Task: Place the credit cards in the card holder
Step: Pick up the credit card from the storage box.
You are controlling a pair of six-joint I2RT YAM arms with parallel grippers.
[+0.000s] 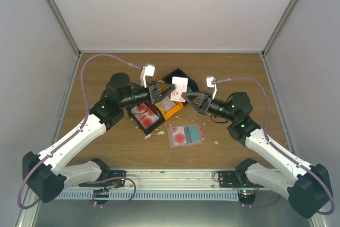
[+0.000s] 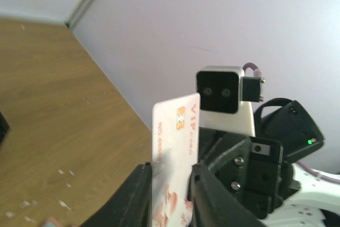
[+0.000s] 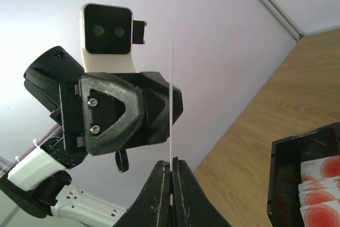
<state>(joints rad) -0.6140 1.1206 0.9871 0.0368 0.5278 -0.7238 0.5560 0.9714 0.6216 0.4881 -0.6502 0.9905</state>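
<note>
A white credit card with red blobs [image 1: 179,84] stands upright between both grippers, above the bins. My left gripper [image 1: 169,92] is partly open around it; in the left wrist view the card [image 2: 175,136] fills the gap between my fingers [image 2: 141,195]. My right gripper [image 1: 184,97] pinches the card's faces; in the right wrist view the card [image 3: 171,104] shows edge-on, rising from my shut gripper [image 3: 171,162]. The reddish-brown card holder [image 1: 171,143] lies open on the table, nearer than the grippers, with a red-blob card and a teal patch inside.
A row of bins lies under the grippers: a black bin [image 1: 139,123] with more red-blob cards [image 3: 319,184], an orange bin [image 1: 169,111] and another black bin [image 1: 178,73]. Small white scraps [image 1: 147,136] lie around the holder. Walls close the table's sides and back.
</note>
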